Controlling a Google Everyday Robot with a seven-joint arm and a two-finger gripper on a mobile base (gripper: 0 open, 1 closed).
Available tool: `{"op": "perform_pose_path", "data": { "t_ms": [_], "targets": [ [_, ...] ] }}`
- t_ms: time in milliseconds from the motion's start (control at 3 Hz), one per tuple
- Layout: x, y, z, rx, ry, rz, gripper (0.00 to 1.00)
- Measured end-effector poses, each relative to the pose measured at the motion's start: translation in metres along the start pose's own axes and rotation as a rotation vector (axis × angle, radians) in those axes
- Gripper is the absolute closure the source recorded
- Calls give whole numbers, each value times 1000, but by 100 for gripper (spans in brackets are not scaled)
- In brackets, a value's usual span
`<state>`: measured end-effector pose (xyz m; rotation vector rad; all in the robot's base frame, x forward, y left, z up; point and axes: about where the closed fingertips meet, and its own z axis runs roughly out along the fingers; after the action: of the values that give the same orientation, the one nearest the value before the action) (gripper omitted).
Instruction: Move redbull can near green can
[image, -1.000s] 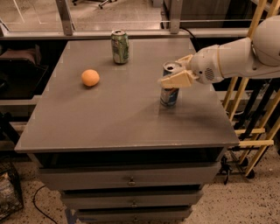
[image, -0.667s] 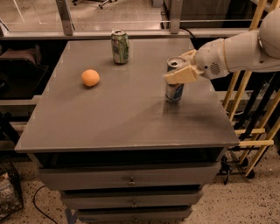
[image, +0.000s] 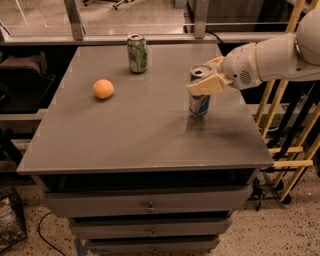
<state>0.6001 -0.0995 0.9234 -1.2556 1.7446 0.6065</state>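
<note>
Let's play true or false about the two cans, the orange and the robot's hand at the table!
1. The gripper is shut on the redbull can. True.
2. The green can lies on its side. False: it stands upright.
3. The orange sits on the green can. False: it rests on the table, apart from it.
4. The green can is near the table's far edge. True.
5. The two cans touch. False: they stand well apart.

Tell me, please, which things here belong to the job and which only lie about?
Job:
redbull can, right side of the table
green can, far edge
end effector, gripping the redbull can's upper part

Lying about:
orange fruit, left side
drawers beneath
</note>
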Motion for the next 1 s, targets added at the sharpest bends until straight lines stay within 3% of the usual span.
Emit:
{"op": "perform_pose_path", "data": {
  "t_ms": [333,667,1000],
  "targets": [
    [-4,-5,2,29,-53,9,100],
    [-20,-32,9,85,-118,1,100],
    [-59,-73,24,135,-118,-41,100]
  ]
}}
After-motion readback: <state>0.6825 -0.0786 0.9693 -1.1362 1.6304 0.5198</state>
